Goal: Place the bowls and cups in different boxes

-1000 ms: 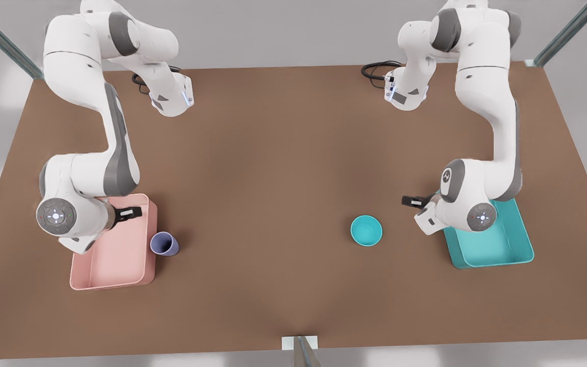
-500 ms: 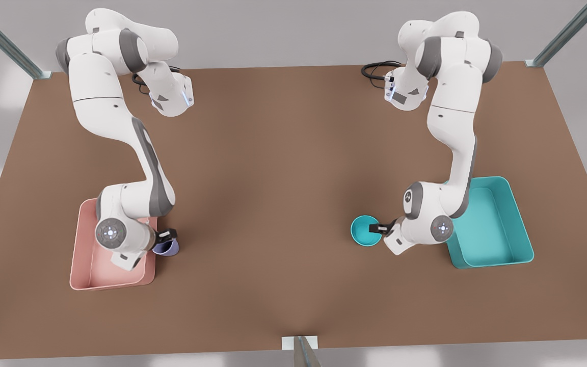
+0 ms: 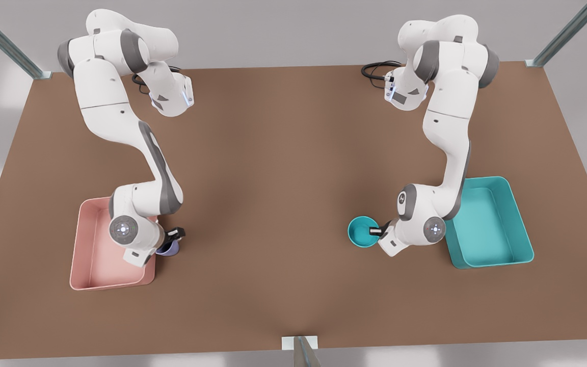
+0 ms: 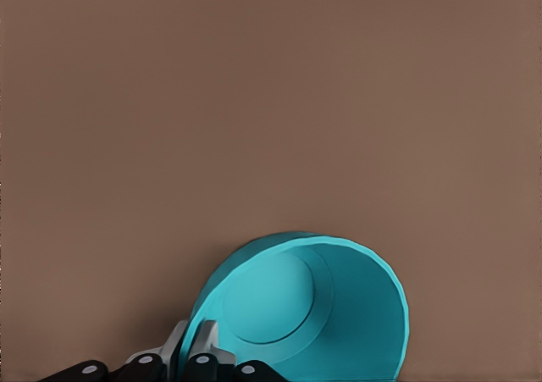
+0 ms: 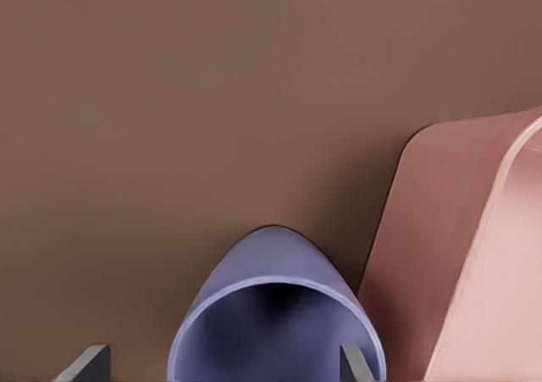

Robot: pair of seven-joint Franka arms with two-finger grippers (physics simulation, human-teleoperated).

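Observation:
The teal bowl [image 3: 361,233] [image 4: 296,306] sits on the table at the front view's right, some way left of the teal box [image 3: 492,229]. My left gripper [image 3: 376,231] [image 4: 196,344] is shut on the bowl's rim on the side facing that box. At the front view's left, the lavender cup [image 3: 169,249] [image 5: 271,314] stands against the pale pink box [image 3: 95,255] [image 5: 474,255]. My right gripper [image 3: 175,235] [image 5: 223,361] is open, one finger outside the cup and the other over its mouth, not touching it.
Brown table [image 3: 273,178] stretches wide between the two arms. Both boxes hold nothing. Black cables [image 3: 375,69] lie at the far edge by the arm bases. A metal post [image 3: 301,351] stands at the near edge.
Both arms swung from over their boxes to the cup and the bowl. The left fingers closed on the bowl's rim and the bowl shifted slightly. The right gripper lowered over the cup's rim.

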